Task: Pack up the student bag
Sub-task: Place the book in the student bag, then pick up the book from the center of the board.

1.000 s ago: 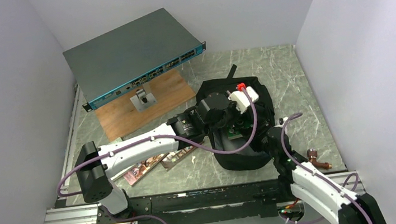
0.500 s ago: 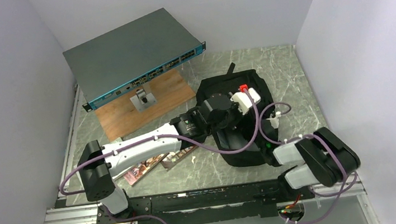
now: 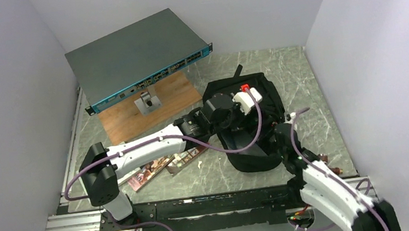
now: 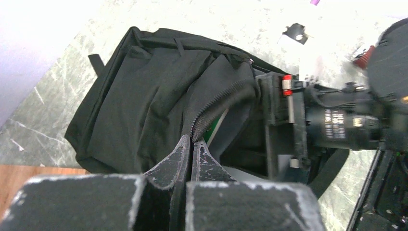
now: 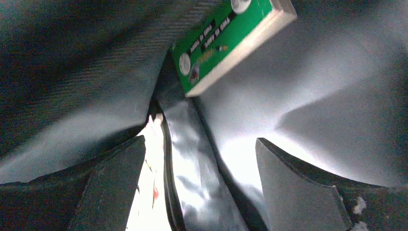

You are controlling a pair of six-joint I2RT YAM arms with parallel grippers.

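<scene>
The student bag point(image 3: 264, 94), a black fabric backpack, lies right of centre on the marble table. My left gripper point(image 3: 232, 121) is shut on its zipper edge point(image 4: 216, 103) and holds the mouth up; the closed fingertips point(image 4: 185, 144) pinch the fabric. My right gripper point(image 3: 276, 134) reaches into the opening from the near side. In the right wrist view its fingers point(image 5: 118, 178) stand wide apart inside the bag, gripping nothing. A green box-like item point(image 5: 226, 38) lies deeper in the bag, and shiny silvery-grey lining point(image 5: 192, 183) runs between the fingers.
A flat grey network switch point(image 3: 137, 56) rests on a wooden board point(image 3: 154, 106) at the back left. Thin books point(image 3: 150, 173) lie under my left arm. A copper fitting point(image 3: 330, 166) sits near the front right edge. Walls close in on three sides.
My right arm drew back out of the bag, then reached into its mouth again, and its jaws have opened wide. My left gripper stays shut on the bag's edge.
</scene>
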